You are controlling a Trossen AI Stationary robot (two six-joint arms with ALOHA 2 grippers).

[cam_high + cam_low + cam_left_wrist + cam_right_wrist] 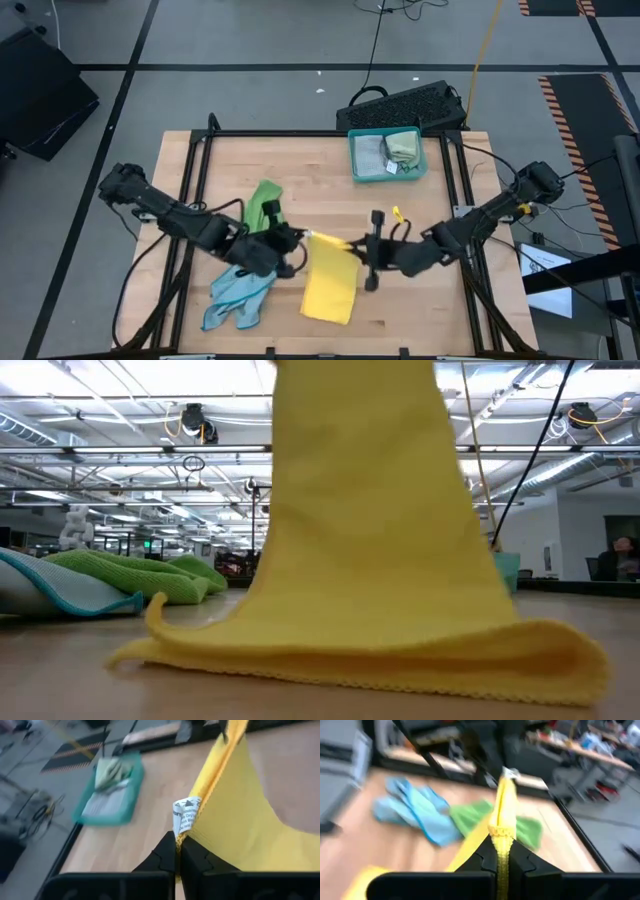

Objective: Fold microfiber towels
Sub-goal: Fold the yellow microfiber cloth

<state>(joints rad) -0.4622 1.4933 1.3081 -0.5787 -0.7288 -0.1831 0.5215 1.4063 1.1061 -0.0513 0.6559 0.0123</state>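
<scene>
The wooden table (330, 165) is carrying everything, with bare wood lying open across its far left part and along the near right corner. The yellow towel (330, 285) is hanging between the two arms near the table's front middle, its lower half draping onto the wood and its near edge sitting close to the front rim. The left gripper (177, 851) is pinching one top corner by the white label (185, 815), fingers pressed together. The right gripper (502, 851) is clamping the other top corner, fingers likewise closed on the cloth. A light blue towel (237, 295) is lying crumpled just left of the yellow one, under the left arm, and a bright green towel (263, 203) is sitting behind it. The teal tray (387, 155) is resting at the far edge, holding folded cloths, well apart from the grippers.
</scene>
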